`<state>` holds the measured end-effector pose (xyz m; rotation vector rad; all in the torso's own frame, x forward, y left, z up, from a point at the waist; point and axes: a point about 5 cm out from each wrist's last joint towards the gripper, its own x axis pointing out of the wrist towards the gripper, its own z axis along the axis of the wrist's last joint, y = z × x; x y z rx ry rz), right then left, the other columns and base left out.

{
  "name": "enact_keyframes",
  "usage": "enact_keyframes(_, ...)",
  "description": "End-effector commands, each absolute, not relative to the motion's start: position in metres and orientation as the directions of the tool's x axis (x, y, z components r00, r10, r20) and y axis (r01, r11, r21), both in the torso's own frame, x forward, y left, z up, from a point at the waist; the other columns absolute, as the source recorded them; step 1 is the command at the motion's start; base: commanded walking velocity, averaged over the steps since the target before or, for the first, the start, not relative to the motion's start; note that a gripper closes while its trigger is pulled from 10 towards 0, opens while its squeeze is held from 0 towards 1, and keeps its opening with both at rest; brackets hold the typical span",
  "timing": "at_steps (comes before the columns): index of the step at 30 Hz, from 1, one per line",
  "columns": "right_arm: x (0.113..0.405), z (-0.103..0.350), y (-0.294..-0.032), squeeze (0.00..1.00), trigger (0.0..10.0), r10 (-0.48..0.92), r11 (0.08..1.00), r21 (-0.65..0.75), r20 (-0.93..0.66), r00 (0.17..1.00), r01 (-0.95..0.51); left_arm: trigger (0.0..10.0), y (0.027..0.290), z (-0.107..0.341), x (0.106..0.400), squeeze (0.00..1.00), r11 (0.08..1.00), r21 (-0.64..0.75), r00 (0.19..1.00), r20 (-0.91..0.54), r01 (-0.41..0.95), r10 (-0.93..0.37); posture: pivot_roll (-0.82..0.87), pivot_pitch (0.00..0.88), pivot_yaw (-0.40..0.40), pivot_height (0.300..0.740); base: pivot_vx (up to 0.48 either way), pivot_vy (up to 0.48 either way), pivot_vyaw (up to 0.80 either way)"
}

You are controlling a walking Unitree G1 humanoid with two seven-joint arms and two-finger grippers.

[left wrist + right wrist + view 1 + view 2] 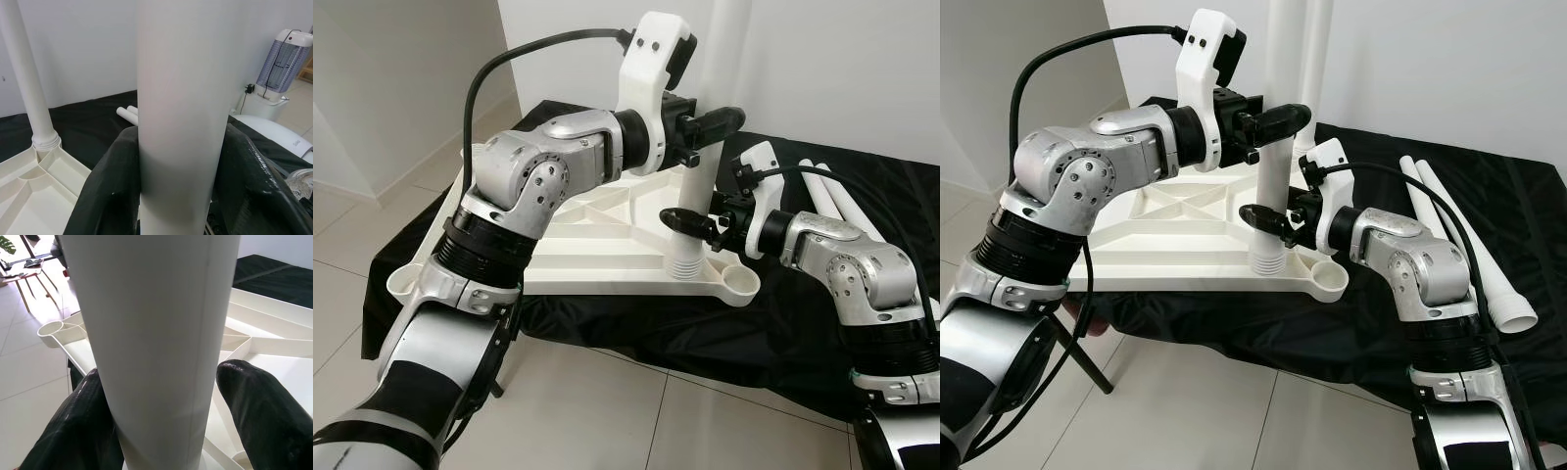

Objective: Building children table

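A black cloth (636,328) covers a table across the middle of the head camera's frame, with pale tiles (607,411) below it. On the cloth lies a white plastic table top (597,245), flipped underside up, its moulded ribs showing, filling the centre left. One white leg (29,98) already stands in a far corner socket. Two spare legs (1459,245) lie side by side on the cloth at the right edge.

Just right of centre, a white table leg (697,211) stands upright with its ribbed foot at the near right corner socket (688,266). The left gripper (710,124) clasps it high up, black fingers (112,186) pressed on either side. The right gripper (690,222) clasps it lower down, its fingers (83,426) likewise closed around the tube.

The leg looks like a hollow plastic tube: light, stiff, smooth and likely slippery. Two grips apart along its length seem wise, to keep it upright while pressing or twisting it home.
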<state>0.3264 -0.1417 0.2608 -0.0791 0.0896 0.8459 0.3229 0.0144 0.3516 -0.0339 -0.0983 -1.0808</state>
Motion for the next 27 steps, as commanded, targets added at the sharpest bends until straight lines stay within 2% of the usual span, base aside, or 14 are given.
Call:
enact_keyframes(1,0.326,0.261,-0.141,0.00,10.0,0.744,0.658,-0.031,-0.122,0.657,-0.752,10.0,0.009,0.359,0.307,0.00,0.188,0.093,0.179,0.096,0.978,-0.979,-0.09,0.073,0.040,0.740,0.000,0.000,0.00)
enact_keyframes(10,0.326,0.258,-0.142,0.00,10.0,0.742,0.660,-0.024,-0.134,0.657,-0.751,10.0,0.008,0.363,0.310,0.00,0.190,0.093,0.181,0.102,0.977,-0.978,-0.10,0.073,0.038,0.740,0.000,0.000,0.00)
enact_keyframes(11,0.326,0.257,-0.142,0.00,6.1,0.744,0.659,-0.022,-0.133,0.655,-0.752,10.0,0.007,0.364,0.312,0.00,0.192,0.092,0.182,0.104,0.977,-0.978,-0.10,0.074,0.038,0.740,0.000,0.000,0.00)
enact_keyframes(12,0.326,0.258,-0.142,0.00,4.1,0.747,0.657,-0.016,-0.128,0.653,-0.754,10.0,0.007,0.365,0.313,0.00,0.193,0.093,0.183,0.106,0.977,-0.977,-0.10,0.073,0.037,0.740,0.000,0.000,0.00)
enact_keyframes(13,0.326,0.258,-0.142,0.00,4.1,0.747,0.657,-0.016,-0.128,0.653,-0.754,10.0,0.007,0.365,0.313,0.00,0.193,0.093,0.183,0.106,0.977,-0.977,-0.10,0.073,0.037,0.740,0.000,0.000,0.00)
enact_keyframes(14,0.328,0.258,-0.142,0.00,0.0,0.736,0.671,-0.007,-0.117,0.667,-0.742,10.0,0.008,0.366,0.315,0.00,0.195,0.090,0.185,0.109,0.977,-0.977,-0.09,0.074,0.036,0.740,0.000,0.000,0.00)
enact_keyframes(27,0.331,0.262,-0.143,0.00,0.0,0.730,0.680,-0.006,-0.081,0.678,-0.733,10.0,0.017,0.367,0.325,0.00,0.209,0.083,0.199,0.120,0.974,-0.973,-0.10,0.072,0.035,0.740,0.000,0.000,0.00)
